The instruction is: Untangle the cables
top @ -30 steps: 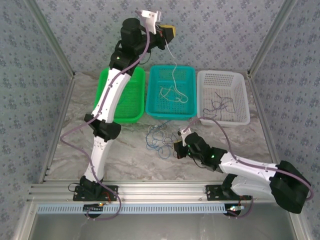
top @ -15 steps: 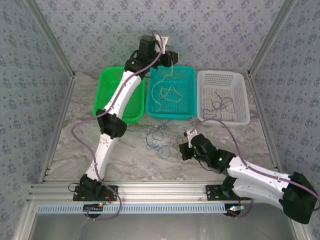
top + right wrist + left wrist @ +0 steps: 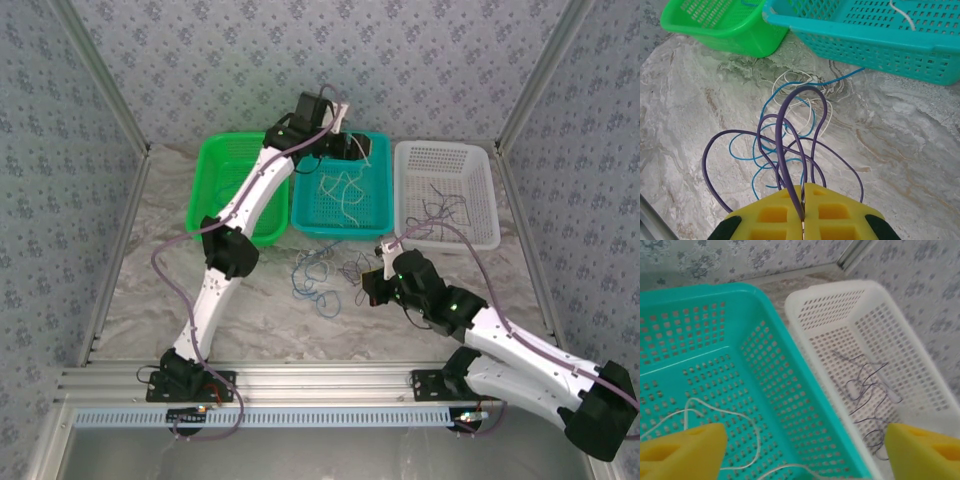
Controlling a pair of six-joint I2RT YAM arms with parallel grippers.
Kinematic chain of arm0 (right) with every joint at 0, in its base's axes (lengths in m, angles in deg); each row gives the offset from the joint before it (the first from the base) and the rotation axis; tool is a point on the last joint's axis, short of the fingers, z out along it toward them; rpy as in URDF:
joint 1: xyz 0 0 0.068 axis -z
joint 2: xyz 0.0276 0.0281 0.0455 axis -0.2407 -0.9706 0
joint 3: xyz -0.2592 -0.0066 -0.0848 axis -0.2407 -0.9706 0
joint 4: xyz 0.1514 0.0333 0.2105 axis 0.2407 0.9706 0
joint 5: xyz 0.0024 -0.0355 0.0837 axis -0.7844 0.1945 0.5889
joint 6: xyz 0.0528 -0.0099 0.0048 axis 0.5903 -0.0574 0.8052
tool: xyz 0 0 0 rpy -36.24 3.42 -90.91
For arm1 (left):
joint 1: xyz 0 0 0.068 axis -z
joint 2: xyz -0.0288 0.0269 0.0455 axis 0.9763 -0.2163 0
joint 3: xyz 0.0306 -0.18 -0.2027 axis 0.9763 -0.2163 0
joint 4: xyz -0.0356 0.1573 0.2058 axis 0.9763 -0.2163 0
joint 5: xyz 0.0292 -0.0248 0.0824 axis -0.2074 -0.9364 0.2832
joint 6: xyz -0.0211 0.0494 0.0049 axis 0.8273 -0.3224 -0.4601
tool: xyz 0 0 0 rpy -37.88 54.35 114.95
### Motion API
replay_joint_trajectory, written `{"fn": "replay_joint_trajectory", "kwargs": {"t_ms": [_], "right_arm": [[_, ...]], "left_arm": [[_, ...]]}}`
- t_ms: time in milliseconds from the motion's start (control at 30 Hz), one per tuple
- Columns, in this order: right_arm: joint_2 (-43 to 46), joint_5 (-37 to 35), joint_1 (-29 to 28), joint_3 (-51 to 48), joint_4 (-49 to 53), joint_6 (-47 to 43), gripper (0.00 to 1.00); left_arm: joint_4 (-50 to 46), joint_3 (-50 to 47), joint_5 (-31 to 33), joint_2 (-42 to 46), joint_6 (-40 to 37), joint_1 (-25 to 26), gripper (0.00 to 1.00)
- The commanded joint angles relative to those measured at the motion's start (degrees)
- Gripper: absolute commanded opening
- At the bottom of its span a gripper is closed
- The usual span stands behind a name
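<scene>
**Purple cable: handling and hold points**

Nearest the base, the right gripper [image 3: 803, 195] has its yellow foam pads pressed together on the thin purple cable [image 3: 805, 88], pinching a strand where several loops converge. The loops arch freely above the marble-patterned table [image 3: 900, 150], so judge this cable light, springy and quick to snag.

A thin blue cable [image 3: 850, 74] lies on the table behind the purple loops. A thin white cable [image 3: 785, 77] is coiled beside them, just short of the teal perforated plastic basket [image 3: 865, 47]. Expect all three to slip through a loose pinch. Take hold near a free end or at the crown of a loop, clear of crossings, and draw slowly — a quick pull would likely tighten the knot.

Further out, the left gripper [image 3: 805, 450] hangs over the teal basket with pads spread wide, holding nothing; loose white cords [image 3: 338, 188] lie in the basket below. Thin dark cords [image 3: 865, 385] rest in the white perforated plastic basket [image 3: 920, 355] beyond.
</scene>
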Motion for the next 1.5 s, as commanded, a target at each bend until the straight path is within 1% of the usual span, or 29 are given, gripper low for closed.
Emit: {"fn": "replay_joint_trajectory", "kwargs": {"t_ms": [0, 100, 200, 333, 400, 567, 633, 700, 767, 833, 867, 900, 967, 1000, 1033, 1133, 1200, 1300, 1400, 1467], "right_arm": [[0.62, 1.65, 0.65, 1.33, 2.84, -1.02, 0.08], [0.73, 2.28, 1.18, 1.18, 2.31, -0.90, 0.09], [0.73, 3.18, 1.90, 1.08, 2.03, -0.94, 0.09], [0.74, 3.89, 2.77, 1.08, 2.67, -1.20, 0.09], [0.73, 4.19, 3.15, 0.97, 2.77, -1.24, 0.10], [0.51, 4.69, 3.76, 0.34, 2.23, -1.23, 0.11], [0.10, 4.43, 4.18, 0.12, 2.55, -1.17, 0.13], [-0.84, 3.17, 4.82, 0.26, 3.62, -1.00, 0.15], [-2.85, 3.52, 5.90, 1.08, 4.91, -1.13, 0.23], [-6.23, 4.89, 6.34, 2.76, 6.69, -1.51, 0.28], [-7.88, 5.51, 6.17, 3.43, 7.36, -1.91, 0.34], [-9.77, 5.25, 5.99, 4.50, 8.43, -2.24, 0.39], [-12.29, 2.45, 5.52, 6.31, 10.06, -2.65, 0.59], [-12.56, 0.23, 5.24, 6.87, 9.89, -2.76, 0.67], [-12.16, -1.56, 5.07, 7.12, 8.79, -2.97, 0.70], [-10.46, -6.81, 6.03, 8.42, 5.12, -5.43, 0.73], [-10.60, -7.58, 8.06, 9.88, 2.69, -8.22, 0.73], [-13.07, -5.69, 10.62, 11.07, -3.74, -13.90, 0.75], [-18.52, -4.11, 12.68, 13.58, -8.59, -18.57, 0.80], [-21.49, -2.92, 13.95, 15.01, -11.75, -21.88, 0.80]], "left_arm": [[-5.44, 0.23, 4.70, 2.70, -2.11, -0.22, 0.99], [-9.09, -0.56, 8.73, 4.57, -4.18, 0.33, 0.99], [-11.12, -4.18, 12.99, 7.33, -5.08, 0.90, 0.99], [-12.14, -9.07, 14.10, 10.13, -5.23, 0.91, 0.99], [-14.35, -8.84, 14.76, 9.93, -5.47, 0.92, 0.99], [-19.74, -8.92, 20.98, 9.40, -7.13, 1.44, 0.99], [-20.87, -8.91, 22.98, 9.49, -8.59, 1.99, 0.99], [-21.00, -8.87, 23.57, 9.89, -9.61, 2.53, 0.99], [-20.65, -8.92, 24.13, 10.19, -10.04, 2.73, 0.99], [-20.00, -8.91, 24.30, 10.55, -10.41, 2.90, 0.99], [-19.78, -8.91, 24.31, 10.62, -10.61, 3.00, 0.99], [-19.58, -8.92, 24.59, 10.81, -10.82, 3.09, 0.99], [-19.41, -8.92, 25.53, 11.13, -11.18, 3.42, 0.99], [-19.41, -8.91, 25.88, 11.24, -11.44, 3.52, 0.99], [-19.37, -8.91, 25.95, 11.34, -11.59, 3.68, 0.99], [-19.50, -8.92, 25.81, 11.36, -12.25, 3.66, 0.99], [-19.76, -8.92, 25.33, 11.37, -12.54, 3.66, 0.99], [-20.10, -8.92, 23.57, 11.50, -12.64, 3.68, 0.99], [-20.72, -8.89, 21.03, 11.80, -12.88, 3.69, 0.98], [-21.31, -9.04, 20.29, 12.05, -13.31, 3.74, 0.98]]}}
